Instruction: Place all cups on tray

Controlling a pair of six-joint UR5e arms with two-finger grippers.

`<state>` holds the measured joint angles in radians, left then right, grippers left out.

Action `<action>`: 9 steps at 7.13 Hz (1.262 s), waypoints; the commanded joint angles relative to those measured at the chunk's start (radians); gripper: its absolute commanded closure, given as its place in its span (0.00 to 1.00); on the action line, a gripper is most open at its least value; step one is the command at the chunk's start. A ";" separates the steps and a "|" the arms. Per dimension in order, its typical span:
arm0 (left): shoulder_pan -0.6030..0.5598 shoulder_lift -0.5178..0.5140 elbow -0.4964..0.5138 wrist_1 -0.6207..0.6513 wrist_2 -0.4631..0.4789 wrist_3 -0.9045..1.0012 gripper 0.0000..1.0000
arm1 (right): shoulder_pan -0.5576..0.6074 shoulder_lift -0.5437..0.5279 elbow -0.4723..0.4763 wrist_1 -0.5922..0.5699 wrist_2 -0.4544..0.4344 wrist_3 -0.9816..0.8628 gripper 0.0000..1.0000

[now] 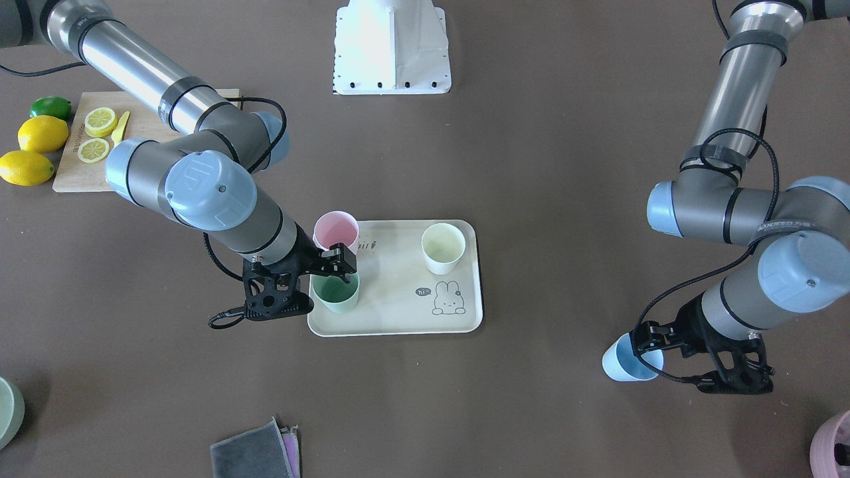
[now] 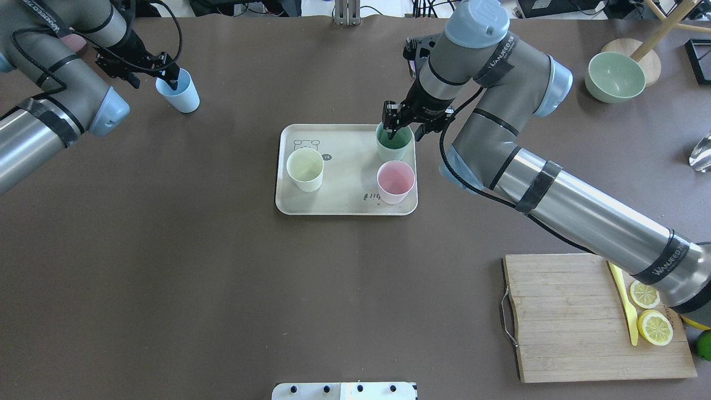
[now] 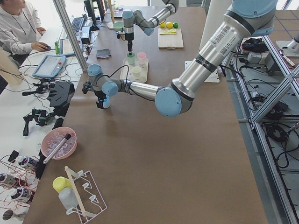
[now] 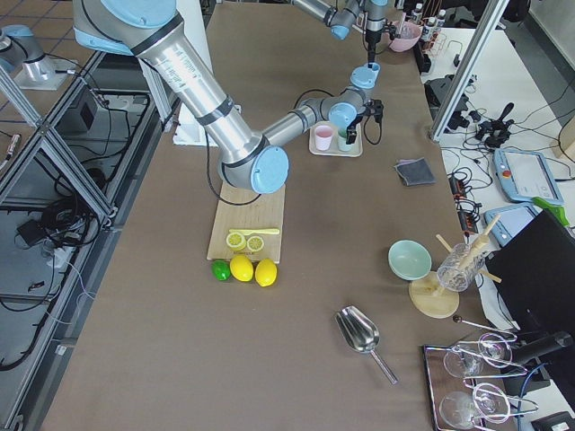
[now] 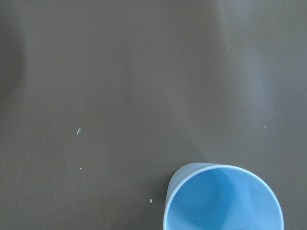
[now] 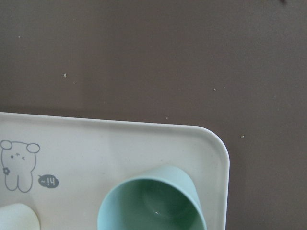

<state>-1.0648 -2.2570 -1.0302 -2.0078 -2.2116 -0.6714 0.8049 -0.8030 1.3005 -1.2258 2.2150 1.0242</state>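
Appearing overhead, not wrist-side, left tool straddles blue cup.

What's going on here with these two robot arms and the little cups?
The arms are gathering small cups onto a rabbit-printed tray. The pink cup, cream-white cup and sage green cup stand on it, and the right gripper has its jaws at the green one's rim. The left gripper reaches into the light blue cup, which stands on the table, off the tray. Neither grip is closed.
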 commanded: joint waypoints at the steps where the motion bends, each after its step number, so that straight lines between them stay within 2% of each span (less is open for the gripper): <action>1: 0.003 -0.007 0.015 -0.014 -0.025 -0.005 1.00 | 0.086 -0.051 0.058 -0.011 0.079 -0.018 0.00; 3: 0.003 -0.044 -0.028 -0.003 -0.062 -0.031 1.00 | 0.190 -0.097 0.075 -0.012 0.181 -0.053 0.00; 4: 0.008 -0.091 -0.081 0.023 -0.062 -0.131 1.00 | 0.244 -0.144 0.092 -0.014 0.216 -0.115 0.00; 5: 0.073 -0.148 -0.134 0.047 -0.057 -0.272 1.00 | 0.291 -0.198 0.101 -0.014 0.228 -0.183 0.00; 6: 0.141 -0.189 -0.148 0.050 -0.037 -0.351 1.00 | 0.330 -0.259 0.117 -0.012 0.227 -0.258 0.00; 7: 0.208 -0.202 -0.172 0.050 0.031 -0.393 1.00 | 0.367 -0.306 0.121 -0.012 0.224 -0.327 0.00; 8: 0.264 -0.200 -0.172 0.050 0.091 -0.392 1.00 | 0.391 -0.342 0.121 -0.014 0.224 -0.384 0.00; 9: 0.298 -0.197 -0.169 0.050 0.107 -0.392 1.00 | 0.398 -0.358 0.121 -0.014 0.222 -0.401 0.00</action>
<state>-0.8230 -2.4533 -1.1977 -1.9579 -2.1453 -1.0534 1.1830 -1.1285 1.4207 -1.2390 2.4388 0.6669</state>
